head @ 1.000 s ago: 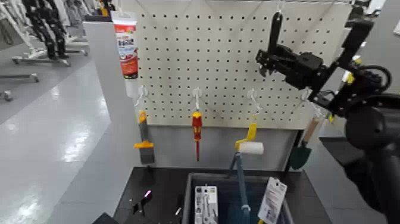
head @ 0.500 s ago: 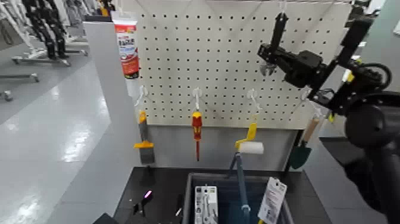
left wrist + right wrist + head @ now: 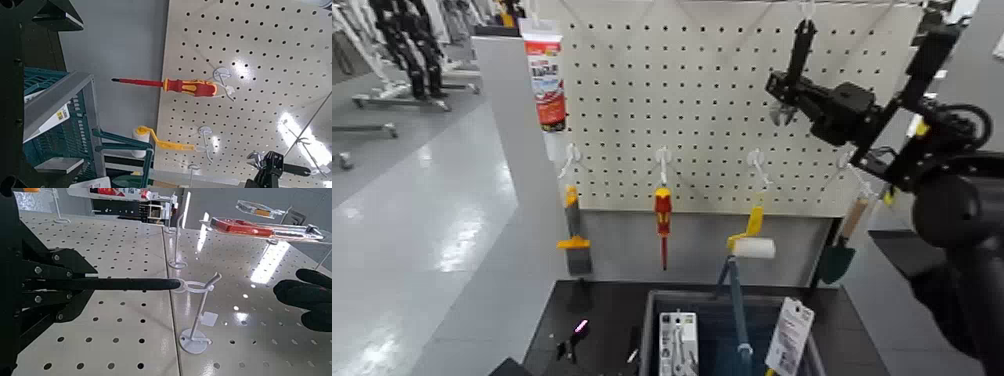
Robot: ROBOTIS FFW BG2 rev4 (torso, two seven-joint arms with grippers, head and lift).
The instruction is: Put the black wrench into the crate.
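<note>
Left gripper (image 3: 507, 368): low, beside crate (image 3: 652, 318)
Crate: holds carded tool (image 3: 679, 345), tagged item (image 3: 791, 336)
Pegboard (image 3: 632, 110): screwdriver (image 3: 663, 213), yellow-handled roller (image 3: 756, 247) hanging
Right gripper (image 3: 792, 92): closed on wrench (image 3: 133, 283), up by hook (image 3: 195, 338)
Wrench: slim black handle upright, silvery jaw down

Head view: from above, facing forward and down at the perforated cream pegboard (image 3: 712, 110). Left wrist view: board shown sideways, farther off. Right wrist view: close along board. Head, left wrist share red-and-yellow screwdriver (image 3: 663, 215).
</note>
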